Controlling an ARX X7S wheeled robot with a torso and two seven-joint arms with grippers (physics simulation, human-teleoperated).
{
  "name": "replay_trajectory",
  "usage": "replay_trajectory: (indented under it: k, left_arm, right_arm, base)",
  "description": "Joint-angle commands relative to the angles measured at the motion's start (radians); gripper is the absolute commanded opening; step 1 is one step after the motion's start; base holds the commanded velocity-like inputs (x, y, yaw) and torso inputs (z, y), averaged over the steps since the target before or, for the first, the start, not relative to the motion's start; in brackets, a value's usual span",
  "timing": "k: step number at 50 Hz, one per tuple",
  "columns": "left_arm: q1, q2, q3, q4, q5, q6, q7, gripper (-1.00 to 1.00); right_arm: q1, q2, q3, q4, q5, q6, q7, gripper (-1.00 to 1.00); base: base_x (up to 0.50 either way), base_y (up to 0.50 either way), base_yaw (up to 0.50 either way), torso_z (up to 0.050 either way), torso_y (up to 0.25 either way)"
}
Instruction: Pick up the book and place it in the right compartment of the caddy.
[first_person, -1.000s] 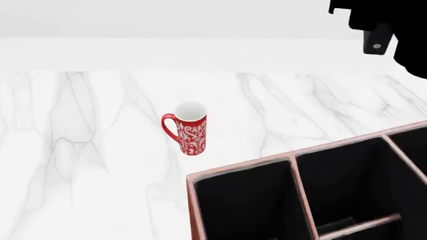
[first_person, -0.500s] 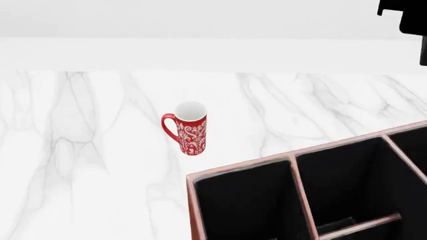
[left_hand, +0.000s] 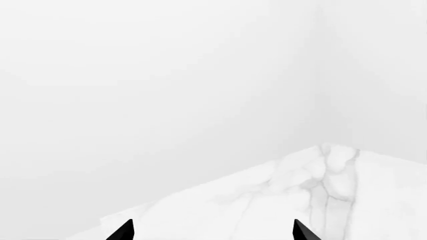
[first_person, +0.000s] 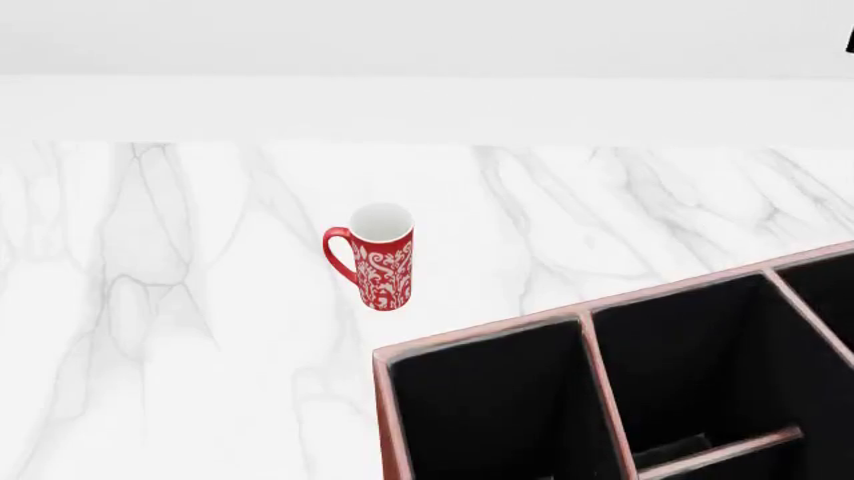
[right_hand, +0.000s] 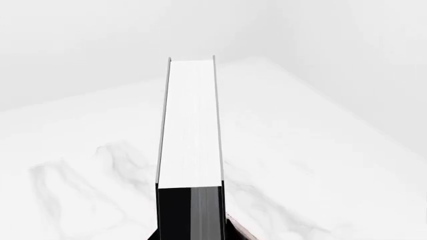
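Head view, left to right: a red patterned mug (first_person: 372, 258) stands upright on the white marble table (first_person: 160, 300), handle to the left; its white interior holds nothing visible. Near it, at lower right and not touching, sits the caddy (first_person: 587, 325), with pale pink rims, dividers and a black interior. The compartments in view contain no objects; the rightmost one is cut off by the frame edge.

Left wrist view: the left gripper (left_hand: 212, 231) shows two black fingertips (left_hand: 123, 231) set wide apart with nothing between them, above the marble surface.

Right wrist view: the book (right_hand: 191, 135) extends away from the camera, white page edges showing between thin black covers, black end nearest. It is raised above the table. The right gripper's black fingertips are visible at the bottom edge, closed on the book.
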Motion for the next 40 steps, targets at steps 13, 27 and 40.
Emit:
replay_trajectory:
  k: [13,27,40]
  left_arm:
    - [0.003,0.003,-0.012,-0.002,-0.018,0.010,0.004,1.00]
    - [0.004,0.002,-0.009,-0.001,-0.018,0.010,-0.002,1.00]
    - [0.001,-0.002,0.003,-0.006,-0.011,0.011,-0.003,1.00]
  right_arm:
    - [0.046,0.156,0.065,0.035,0.546,0.113,0.554,-1.00]
    - [0.023,0.199,0.010,0.032,0.541,0.056,0.535,-1.00]
    - [0.017,0.198,-0.034,0.042,0.518,0.030,0.460,-1.00]
  base:
    - [0.00,0.00,0.00,0.000,0.002]
    - [0.00,0.00,0.00,0.000,0.001]
    - [0.00,0.00,0.00,0.000,0.002]
